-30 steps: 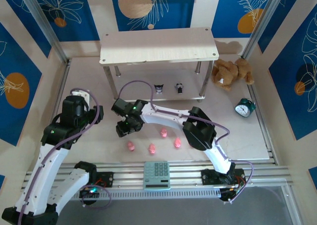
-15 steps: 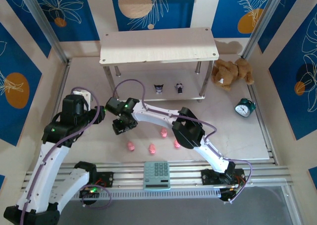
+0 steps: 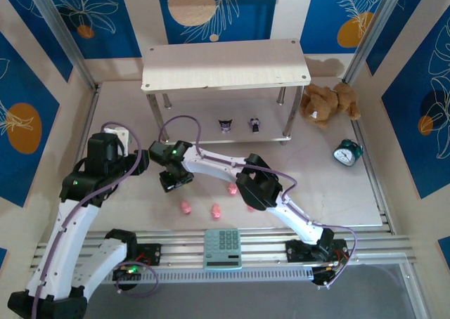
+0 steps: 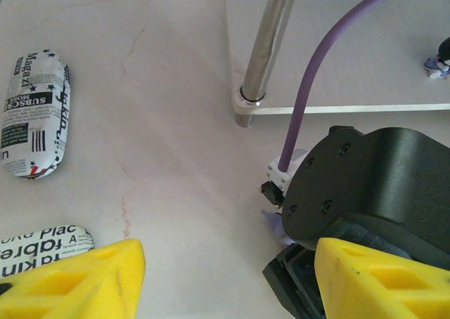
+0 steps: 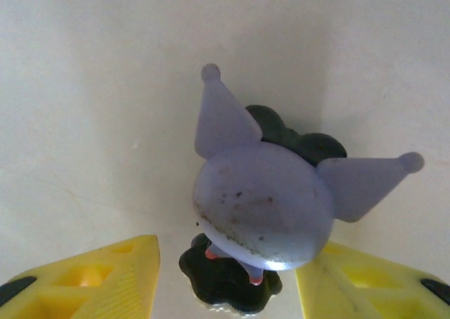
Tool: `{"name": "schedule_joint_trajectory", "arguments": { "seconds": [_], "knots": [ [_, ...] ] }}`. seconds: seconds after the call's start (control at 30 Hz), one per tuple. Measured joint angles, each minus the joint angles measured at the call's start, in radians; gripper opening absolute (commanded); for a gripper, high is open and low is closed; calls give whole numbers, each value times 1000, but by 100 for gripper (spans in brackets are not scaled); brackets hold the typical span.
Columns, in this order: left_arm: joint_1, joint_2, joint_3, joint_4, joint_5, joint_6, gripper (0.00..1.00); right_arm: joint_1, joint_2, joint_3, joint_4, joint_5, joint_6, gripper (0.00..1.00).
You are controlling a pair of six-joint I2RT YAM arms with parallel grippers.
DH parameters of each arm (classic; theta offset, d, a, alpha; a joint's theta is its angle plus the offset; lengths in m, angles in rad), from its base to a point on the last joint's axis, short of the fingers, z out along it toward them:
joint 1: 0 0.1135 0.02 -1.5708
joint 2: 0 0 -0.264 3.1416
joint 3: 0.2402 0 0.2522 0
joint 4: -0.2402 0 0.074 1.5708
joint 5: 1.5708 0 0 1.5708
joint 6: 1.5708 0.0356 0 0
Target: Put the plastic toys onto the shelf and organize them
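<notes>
The right tool (image 3: 174, 180) is seen lowered over the worktop (image 3: 341, 192) in front of the left end of the shelf (image 3: 225, 64), whose pale top board is bare. In the right wrist view, the right tool (image 5: 232, 291) is held part-way open, with a purple figurine (image 5: 260, 206) standing upright on the worktop (image 5: 84, 87) between its yellow fingers (image 5: 91, 280). A clear gap is seen between the left finger and the figurine, while the other finger is partly hidden under the figurine's head, so contact on that side cannot be told; no grip is shown. The left tool (image 3: 139, 162) is held just beside the right tool, on its left. In the left wrist view, the left tool (image 4: 228, 280) is seen part-way open with nothing held, and the black housing of the right arm (image 4: 373, 185) is seen just ahead of it, near a metal shelf leg (image 4: 267, 45). Two dark figurines (image 3: 226, 125) are placed side by side on the shelf's lower level (image 3: 197, 126). Pink pigs (image 3: 185, 208) are scattered on the worktop between the shelf and a calculator (image 3: 222, 249), one of them partly covered by the right arm. A plush bear (image 3: 329, 102) and a green alarm clock (image 3: 346, 152) are seen to the right of the shelf. Two newsprint-patterned oblong objects (image 4: 35, 115) are lying on the worktop at the left of the left wrist view.
</notes>
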Motion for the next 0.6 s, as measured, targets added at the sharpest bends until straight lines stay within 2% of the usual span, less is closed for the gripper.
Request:
{"name": "schedule_joint_trajectory", "arguments": {
  "seconds": [0.13,0.33,0.6],
  "knots": [
    [8,4,0,8,11,5,65,-3,8,8,-11,-1,-5,35],
    [23,17,0,23,35,8,65,-12,2,-8,-3,-18,-8,19],
    [42,31,0,30,85,18,67,-50,-146,-278,170,-95,-58,13]
  ]
}}
